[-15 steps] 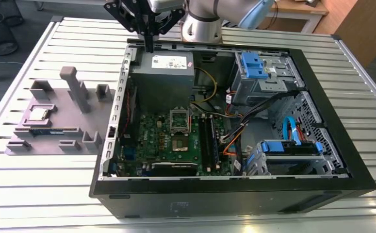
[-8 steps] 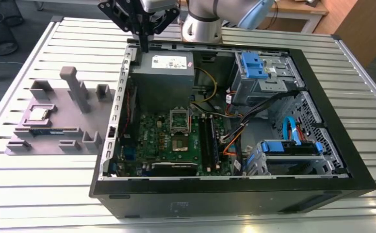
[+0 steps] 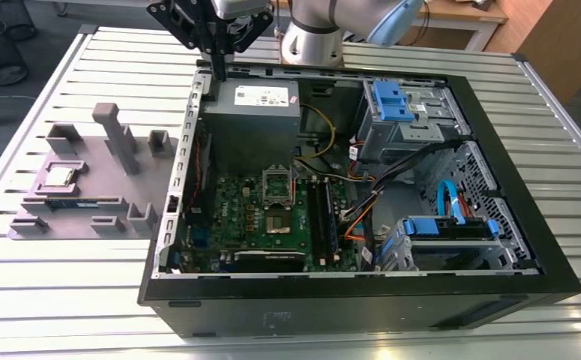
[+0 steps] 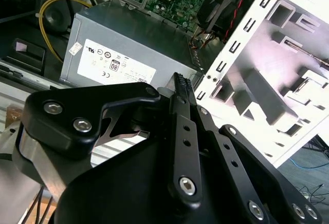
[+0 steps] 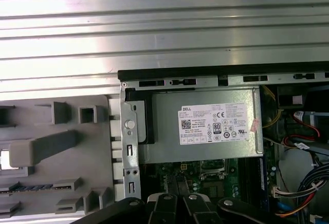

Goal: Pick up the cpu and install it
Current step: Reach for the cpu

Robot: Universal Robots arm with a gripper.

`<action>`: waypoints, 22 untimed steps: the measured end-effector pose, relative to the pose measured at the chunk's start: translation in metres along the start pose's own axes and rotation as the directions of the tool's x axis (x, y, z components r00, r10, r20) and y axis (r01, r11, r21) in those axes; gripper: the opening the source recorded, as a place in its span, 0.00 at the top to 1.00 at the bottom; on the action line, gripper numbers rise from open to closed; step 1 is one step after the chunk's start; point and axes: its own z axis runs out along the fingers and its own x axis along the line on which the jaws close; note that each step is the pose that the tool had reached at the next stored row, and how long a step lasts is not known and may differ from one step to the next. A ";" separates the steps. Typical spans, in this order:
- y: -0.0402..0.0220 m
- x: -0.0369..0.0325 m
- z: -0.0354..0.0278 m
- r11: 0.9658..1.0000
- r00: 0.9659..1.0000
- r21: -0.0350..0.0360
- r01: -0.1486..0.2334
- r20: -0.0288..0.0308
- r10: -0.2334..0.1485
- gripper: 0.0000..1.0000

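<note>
Exterior view: arm (image 3: pixel 315 30) cut off at the upper edge. The cpu (image 3: pixel 62 176) in the grey holder (image 3: pixel 90 186) is too small to make out any surface detail.

First wrist view: a bright sliver (image 5: pixel 3 160) at the picture's edge, cannot tell if cpu; the holder runs out of frame there too. Socket (image 5: pixel 212 168) partly hidden behind power supply (image 5: pixel 169 131).

Second wrist view: gripper (image 4: pixel 181 80) body blocks whatever lies beneath.

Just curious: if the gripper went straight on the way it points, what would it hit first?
The gripper would probably meet the grey power box beside the case wall; depth is unclear.
</note>
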 end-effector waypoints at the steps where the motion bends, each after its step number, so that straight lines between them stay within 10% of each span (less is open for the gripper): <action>1: 0.0000 0.0000 0.0000 1.000 1.000 0.000 0.000 0.000 0.000 0.89; 22: -0.0008 0.0111 -0.0003 1.000 1.000 0.000 0.000 0.000 0.000 0.89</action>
